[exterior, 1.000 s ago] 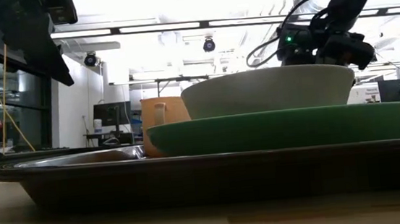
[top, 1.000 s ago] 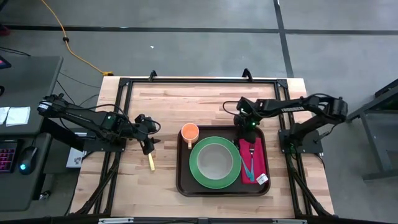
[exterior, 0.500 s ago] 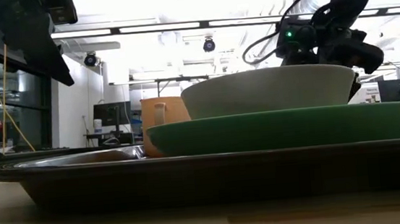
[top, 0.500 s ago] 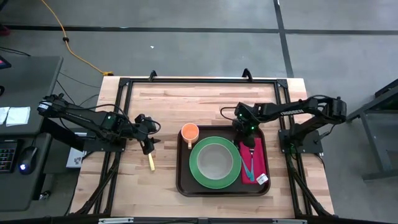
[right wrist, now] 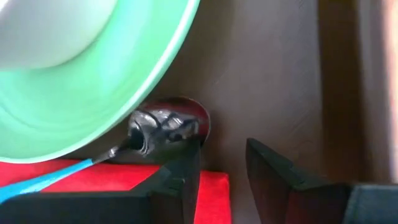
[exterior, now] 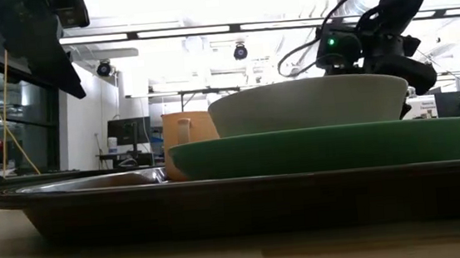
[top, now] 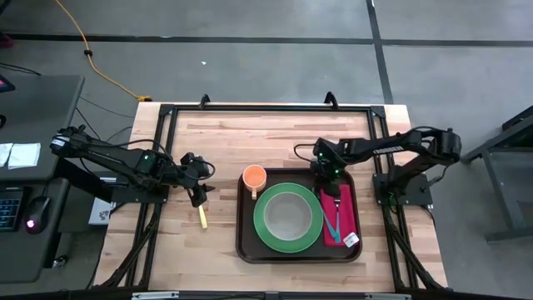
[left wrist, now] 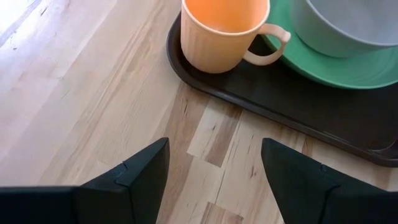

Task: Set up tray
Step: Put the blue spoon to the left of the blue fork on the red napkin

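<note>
The dark-brown tray (top: 246, 242) lies on the wooden table. On it are a green plate (top: 265, 232) carrying a grey bowl (top: 288, 213), an orange cup (top: 254, 177) at its far left corner, and a red napkin (top: 348, 218) along its right side. Blue-handled cutlery (top: 336, 222) lies on the napkin. The spoon's metal bowl (right wrist: 166, 124) sits just left of the napkin's far end. My right gripper (right wrist: 222, 152) is open, low over that end, one finger beside the spoon's bowl. My left gripper (left wrist: 214, 149) hangs open above the bare table left of the tray. My right gripper has one finger (right wrist: 186, 163) right beside the spoon's bowl, slanting down from the far side. Whether it touches the spoon or the napkin I cannot tell. Nothing lies between the two fingers.
A small yellow stick-shaped thing (top: 202, 217) lies on the table just near of my left gripper. Black frame rails (top: 266, 108) run round the table top. Bare wood lies beyond the tray's far edge and to its left.
My right arm has come down slightly and its wrist has turned a little, the fingers staying open over the napkin's far end. The tray and what lies on it have not moved.
</note>
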`<state>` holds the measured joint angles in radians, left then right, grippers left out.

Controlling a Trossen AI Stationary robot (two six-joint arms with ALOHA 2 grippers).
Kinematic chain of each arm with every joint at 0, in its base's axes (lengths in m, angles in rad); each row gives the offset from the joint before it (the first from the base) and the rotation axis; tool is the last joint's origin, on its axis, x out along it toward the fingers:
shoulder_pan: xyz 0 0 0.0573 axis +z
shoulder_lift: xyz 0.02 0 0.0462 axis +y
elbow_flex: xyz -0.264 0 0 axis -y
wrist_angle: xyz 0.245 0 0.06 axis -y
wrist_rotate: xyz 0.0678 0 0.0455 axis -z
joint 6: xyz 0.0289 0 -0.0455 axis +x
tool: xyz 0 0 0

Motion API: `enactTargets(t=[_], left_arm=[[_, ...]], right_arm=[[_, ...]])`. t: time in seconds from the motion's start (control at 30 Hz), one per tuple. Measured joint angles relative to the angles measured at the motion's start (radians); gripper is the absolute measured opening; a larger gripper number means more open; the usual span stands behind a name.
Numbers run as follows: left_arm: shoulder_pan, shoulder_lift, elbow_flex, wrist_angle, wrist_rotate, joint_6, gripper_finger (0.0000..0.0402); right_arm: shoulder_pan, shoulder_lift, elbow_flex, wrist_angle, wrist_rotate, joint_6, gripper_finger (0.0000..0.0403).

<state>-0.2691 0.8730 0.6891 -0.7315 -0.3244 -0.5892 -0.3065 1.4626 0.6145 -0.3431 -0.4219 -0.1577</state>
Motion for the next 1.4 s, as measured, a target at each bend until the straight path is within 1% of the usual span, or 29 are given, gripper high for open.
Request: enactTargets(t=[0.2,0.37,0.53,0.77,1.0,1.4], left_arm=[[0.0,0.0,0.0,0.002,0.0,0.0,0.0282],[0.0,0.0,0.0,0.002,0.0,-0.007,0.0282],[0.0,0.0,0.0,0.0,0.0,-0.011,0.0282],[0.0,0.0,0.0,0.0,0.0,-0.011,0.0282],[0.0,0.0,0.0,0.001,0.0,-0.011,0.0282],[0.0,0.0,0.0,0.002,0.001,-0.011,0.0282]], right_arm=[[-0.001,0.028,0.0,-0.005,-0.047,0.002,0.0108],[-0.019,0.01,0.0,-0.018,-0.062,0.003,0.0108],[-0.027,0.008,0.0,0.006,-0.113,0.022,0.0108],[-0.027,0.008,0.0,0.011,-0.113,0.022,0.0108],[-0.028,0.008,0.0,0.019,-0.152,0.027,0.0108],[-0.027,0.008,0.0,0.019,-0.17,0.046,0.0099]])
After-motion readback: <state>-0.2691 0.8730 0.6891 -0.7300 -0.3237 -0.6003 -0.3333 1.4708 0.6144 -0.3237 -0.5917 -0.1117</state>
